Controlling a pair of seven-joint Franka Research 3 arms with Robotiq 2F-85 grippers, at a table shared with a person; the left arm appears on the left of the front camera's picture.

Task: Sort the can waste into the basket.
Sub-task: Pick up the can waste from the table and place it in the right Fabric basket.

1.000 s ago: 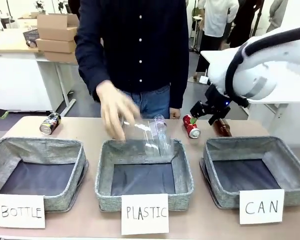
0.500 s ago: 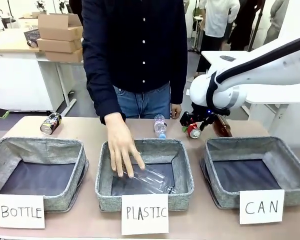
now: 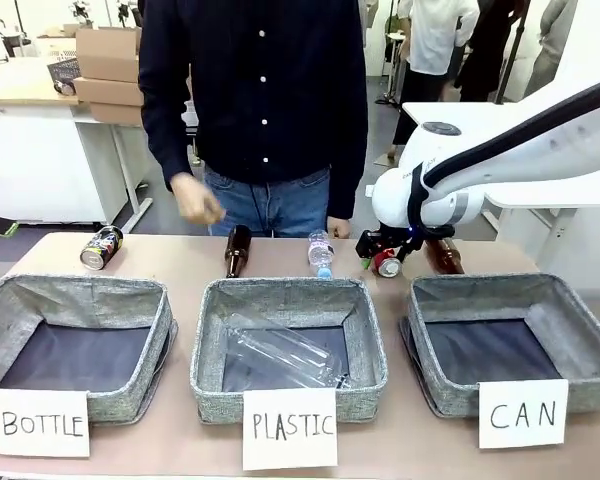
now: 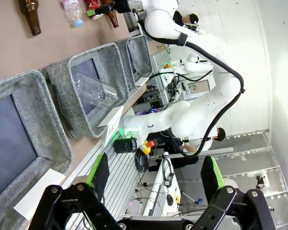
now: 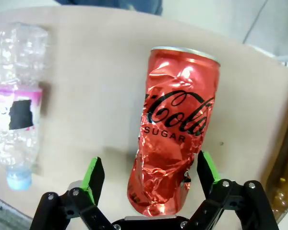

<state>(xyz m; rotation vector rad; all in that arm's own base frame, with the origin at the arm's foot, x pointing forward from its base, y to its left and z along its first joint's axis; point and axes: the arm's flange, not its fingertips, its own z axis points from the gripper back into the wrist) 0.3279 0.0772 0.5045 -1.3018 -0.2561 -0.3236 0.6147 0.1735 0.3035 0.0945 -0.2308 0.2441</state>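
While the right gripper (image 5: 151,168) sits low at the crumpled red can (image 5: 175,129), its jaws are spread and released, so nothing is grasped yet. The can lies on its side on the surface (image 3: 180,262) between the two green pads. One pad is clear of the can's side. The other is just beside it; contact can't be told.

In the front view this spot is at the far edge of the surface, behind the gap between the PLASTIC and CAN baskets. A small plastic bottle (image 3: 321,252) lies near on one side and a brown glass bottle (image 3: 443,255) on the other.

The black can (image 3: 100,247) lies far off at the robot's left end, behind the BOTTLE basket (image 3: 80,288), untouched.

The left gripper (image 4: 156,167) is held off the surface with jaws wide and nothing between them.

A clear bottle (image 3: 280,355) already lies in the PLASTIC basket (image 3: 280,288). The person's hand (image 3: 195,200) is raised away from the surface.

Progress: early. Neither can is in the CAN basket. Left to do, by my read: close on the red can, lift it, carry it the short way to the CAN basket and drop it, then do the same for the black can across the surface.
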